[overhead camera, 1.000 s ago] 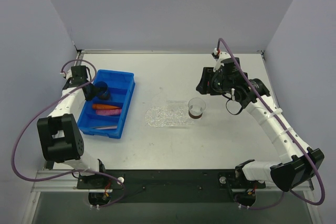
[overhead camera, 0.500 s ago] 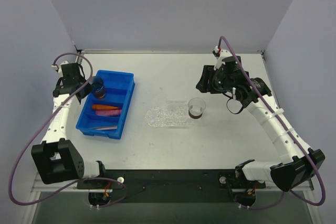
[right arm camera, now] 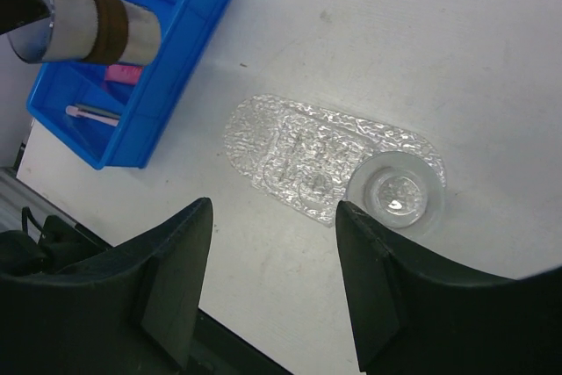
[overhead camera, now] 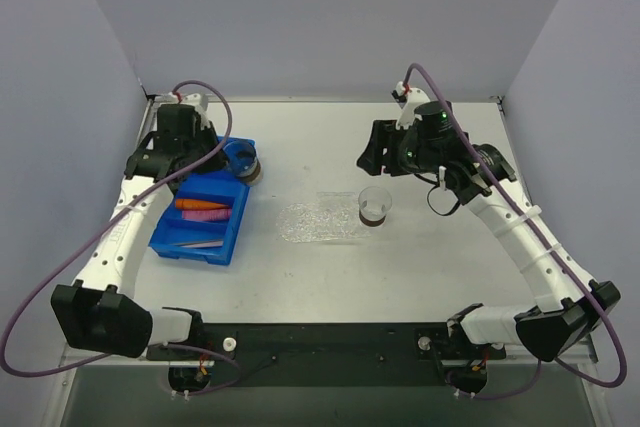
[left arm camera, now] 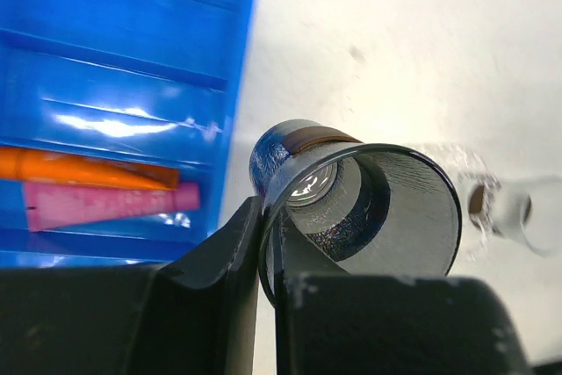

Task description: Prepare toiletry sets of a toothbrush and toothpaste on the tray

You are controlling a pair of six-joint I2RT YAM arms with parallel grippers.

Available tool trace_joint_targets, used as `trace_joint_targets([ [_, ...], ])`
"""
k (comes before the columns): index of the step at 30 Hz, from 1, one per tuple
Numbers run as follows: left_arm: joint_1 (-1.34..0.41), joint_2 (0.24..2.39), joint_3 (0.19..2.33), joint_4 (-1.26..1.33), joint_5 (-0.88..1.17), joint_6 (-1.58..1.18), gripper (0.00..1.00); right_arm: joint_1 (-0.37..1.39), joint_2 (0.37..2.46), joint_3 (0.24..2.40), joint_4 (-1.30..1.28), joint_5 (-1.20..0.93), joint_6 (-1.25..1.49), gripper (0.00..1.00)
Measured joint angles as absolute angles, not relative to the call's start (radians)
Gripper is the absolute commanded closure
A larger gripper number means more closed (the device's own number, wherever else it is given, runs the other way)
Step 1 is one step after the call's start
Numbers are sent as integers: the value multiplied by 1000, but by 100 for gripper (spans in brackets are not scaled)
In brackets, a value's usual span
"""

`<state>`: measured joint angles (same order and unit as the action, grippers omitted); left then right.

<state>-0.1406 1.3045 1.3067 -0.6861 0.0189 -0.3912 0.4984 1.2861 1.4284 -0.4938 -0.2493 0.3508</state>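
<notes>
Left gripper (left arm camera: 263,248) clamped on cup (left arm camera: 351,204) rim; carry level, set down on tray (right arm camera: 290,151) to its right. Right gripper (right arm camera: 274,212) released, above second cup (right arm camera: 397,191).

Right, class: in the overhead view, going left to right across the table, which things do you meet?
Blue bin → held cup, in the left pincer → clear tray → standing cup, on the tray's right end.

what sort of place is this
Likely a robotics lab test cell: a white table walled by blank grey panels, left arm and right arm bolted at its near edge, a blue parts bin.
</notes>
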Motion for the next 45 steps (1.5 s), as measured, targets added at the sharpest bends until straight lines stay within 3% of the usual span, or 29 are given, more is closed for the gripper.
trace_joint_targets([
  [15,-442,1362,1362,-862,146,-278,100,731,1374,1471,-497,-253,437,46],
  [27,-596,1354,1361,-851,204,-239,100,768,1415,1471,-469,-303,507,51],
  [35,-646,1375,1389,-849,205,-230,100,772,1455,1451,-456,-303,493,54],
  [45,-669,1412,1457,-844,201,-233,100,802,1455,1438,-458,-231,427,66],
])
